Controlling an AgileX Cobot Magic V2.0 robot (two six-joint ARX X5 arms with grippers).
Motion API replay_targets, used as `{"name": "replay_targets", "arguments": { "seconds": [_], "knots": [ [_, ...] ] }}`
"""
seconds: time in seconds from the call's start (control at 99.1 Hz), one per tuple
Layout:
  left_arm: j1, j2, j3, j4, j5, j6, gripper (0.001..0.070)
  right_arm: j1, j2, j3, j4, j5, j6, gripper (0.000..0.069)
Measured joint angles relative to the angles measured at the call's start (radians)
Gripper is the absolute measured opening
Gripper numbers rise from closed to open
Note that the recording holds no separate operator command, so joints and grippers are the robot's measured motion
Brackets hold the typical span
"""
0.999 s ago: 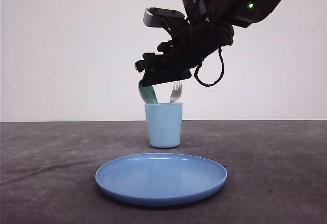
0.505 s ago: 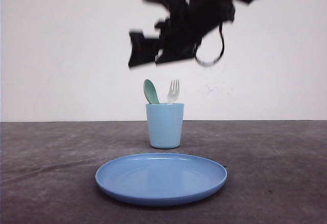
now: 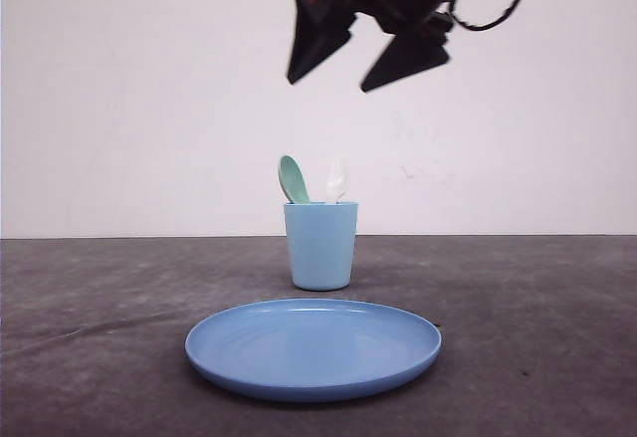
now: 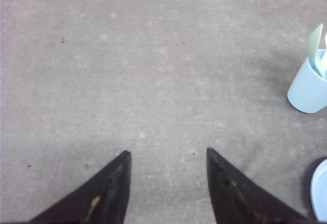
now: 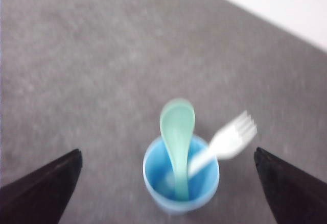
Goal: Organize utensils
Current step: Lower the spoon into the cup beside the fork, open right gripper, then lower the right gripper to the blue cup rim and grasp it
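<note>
With the spoon (image 3: 293,178) and fork (image 3: 336,180) standing in the cup (image 3: 319,245), the sorting looks done; the right gripper (image 3: 363,54), spread wide at twelve o'clock above, and the left gripper (image 4: 168,188), also spread, need only pull clear.

Spoon (image 3: 293,179) and fork (image 3: 336,180) upright in cup (image 3: 319,246)

A lab-type test setup is indicated: a bare dark grey bench (image 3: 90,357) is set against a plain white wall (image 3: 119,99), with a cup (image 3: 320,246) and plate (image 3: 314,347) laid out alone.
</note>
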Motion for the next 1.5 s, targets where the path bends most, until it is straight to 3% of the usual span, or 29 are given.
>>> {"name": "replay_targets", "arguments": {
  "seconds": [0.151,0.515,1.019,1.504],
  "knots": [
    [0.0,0.0,0.0,0.0,0.0,0.0,0.0276,-0.037,0.0,-0.039,-0.024,-0.006,0.013,0.0681],
    [0.0,0.0,0.0,0.0,0.0,0.0,0.0276,-0.11,0.012,-0.296,0.236,-0.105,0.043,0.0681],
    [0.0,0.0,0.0,-0.001,0.0,0.0,0.0276,-0.101,0.252,-0.293,0.538,-0.18,0.105,0.0681],
    [0.0,0.0,0.0,-0.001,0.0,0.0,0.0276,-0.07,0.41,-0.099,0.521,-0.208,0.112,0.0681]
  ]
}}
